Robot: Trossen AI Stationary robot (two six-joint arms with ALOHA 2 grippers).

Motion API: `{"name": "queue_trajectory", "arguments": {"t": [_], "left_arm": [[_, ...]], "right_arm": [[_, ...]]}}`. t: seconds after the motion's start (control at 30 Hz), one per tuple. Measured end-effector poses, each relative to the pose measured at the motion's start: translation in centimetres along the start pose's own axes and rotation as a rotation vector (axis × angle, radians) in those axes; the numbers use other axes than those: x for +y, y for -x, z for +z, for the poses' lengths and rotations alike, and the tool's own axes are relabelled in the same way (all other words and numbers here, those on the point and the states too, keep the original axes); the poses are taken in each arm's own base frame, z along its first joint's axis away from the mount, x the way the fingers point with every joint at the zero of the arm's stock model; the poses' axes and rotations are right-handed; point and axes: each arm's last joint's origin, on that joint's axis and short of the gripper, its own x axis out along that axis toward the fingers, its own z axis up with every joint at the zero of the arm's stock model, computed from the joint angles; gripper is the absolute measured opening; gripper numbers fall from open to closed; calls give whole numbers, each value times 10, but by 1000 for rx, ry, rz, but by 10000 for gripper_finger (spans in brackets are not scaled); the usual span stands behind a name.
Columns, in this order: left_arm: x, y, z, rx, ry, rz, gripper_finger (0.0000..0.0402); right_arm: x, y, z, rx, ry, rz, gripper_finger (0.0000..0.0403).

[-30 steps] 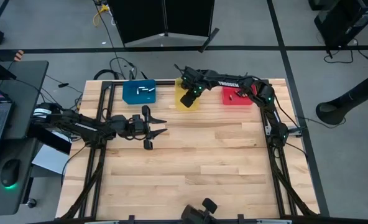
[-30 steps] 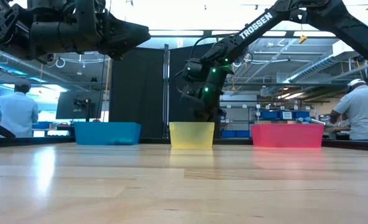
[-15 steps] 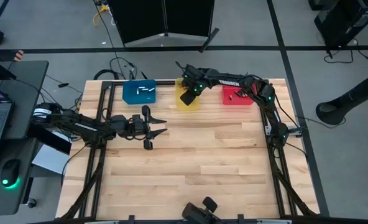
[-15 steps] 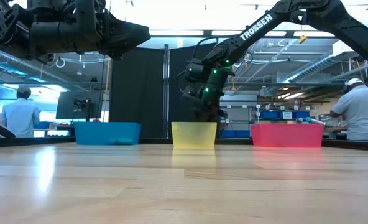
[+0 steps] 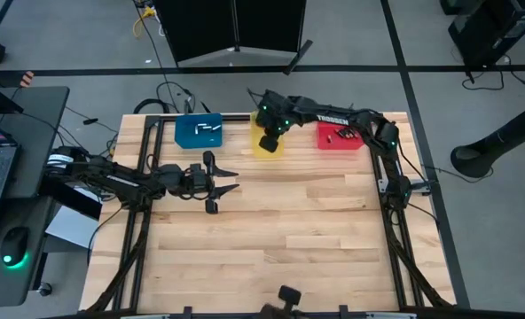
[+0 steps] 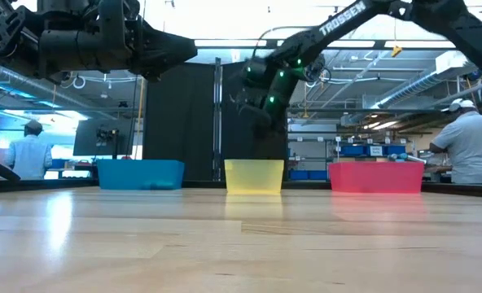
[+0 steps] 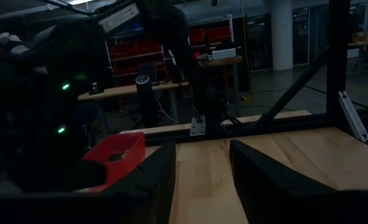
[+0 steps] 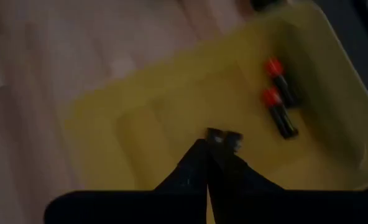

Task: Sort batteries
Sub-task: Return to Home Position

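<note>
While seemingly homing, lift the dark right gripper [image 5: 268,142], closed on nothing, clear of the yellow plastic bin [image 5: 254,151] at upper centre holding black, red-tipped cylindrical batteries [image 8: 280,118]; leave the spread-fingered left gripper [image 5: 234,180] parked mid-left.

Table [image 5: 271,230] is pale planked wood with a bit of sheen; yellow bin [image 8: 140,106] looks like smooth matt plastic.

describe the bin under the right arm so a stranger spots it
On the wooden table, three bins line the far edge. It is the middle one, the yellow bin, under the right pincer. It holds red-tipped black batteries; its neighbours are the blue bin and red bin.
</note>
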Motion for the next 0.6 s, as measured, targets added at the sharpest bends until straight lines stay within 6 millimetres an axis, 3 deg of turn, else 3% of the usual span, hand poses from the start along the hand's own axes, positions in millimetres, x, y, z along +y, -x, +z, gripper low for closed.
{"name": "queue_trajectory", "arguments": {"t": [0.27,0.6], "left_arm": [[0,0,0,1,2,0,160],[0,0,0,1,18,0,160]], "right_arm": [[50,11,-13,-185,169,19,7],[65,33,-51,-414,172,30,5]]}}
